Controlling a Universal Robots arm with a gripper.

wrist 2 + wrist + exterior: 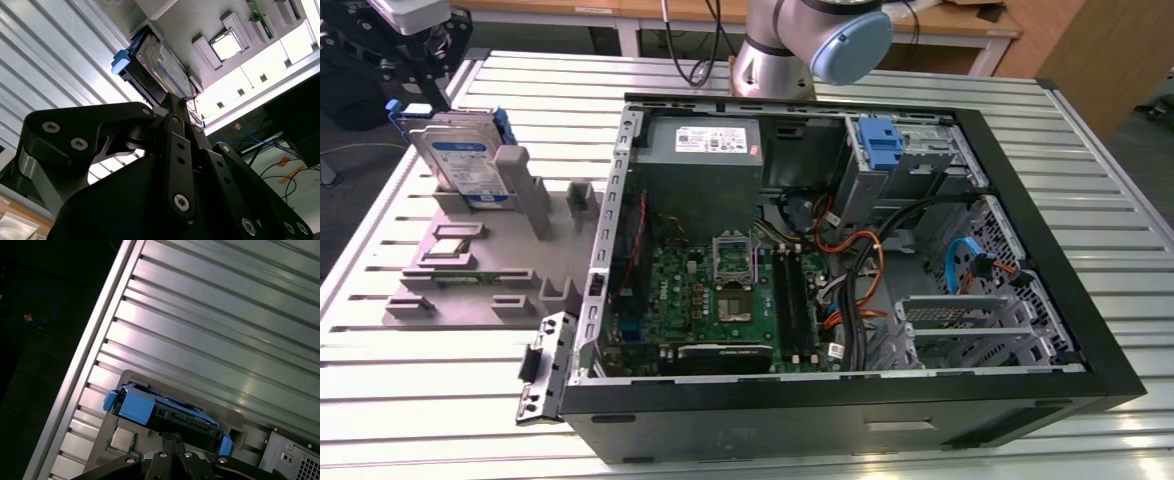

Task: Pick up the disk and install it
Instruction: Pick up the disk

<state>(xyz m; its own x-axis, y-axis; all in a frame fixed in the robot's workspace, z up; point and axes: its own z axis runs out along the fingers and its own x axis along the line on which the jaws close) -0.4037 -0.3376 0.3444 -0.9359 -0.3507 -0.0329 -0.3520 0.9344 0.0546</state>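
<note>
Poised right above the disk, my gripper has its fingers pressed together with nothing between them; I see their joined tips at the disk's upper edge in both wrist views, though I cannot tell whether they touch it. The disk stands on edge in a slot at the far end of a grey holder, label facing the exterior camera, its blue frame wrapped around the silver body. In the second wrist view the disk sits just past my gripper; in the first wrist view its blue frame corner sticks out beside my gripper. The same holder carries a square processor chip in a shallow recess near the disk, and a thin green board lies in a groove just beside that. The holder rests on a slatted aluminium table. Beside it, toward the exterior view's right, lies an open computer case. Inside it are a green motherboard, a grey power supply with a white sticker, a bundle of orange and black cables, and a bare blue bracket sitting in the drive cage at the far corner.
</note>
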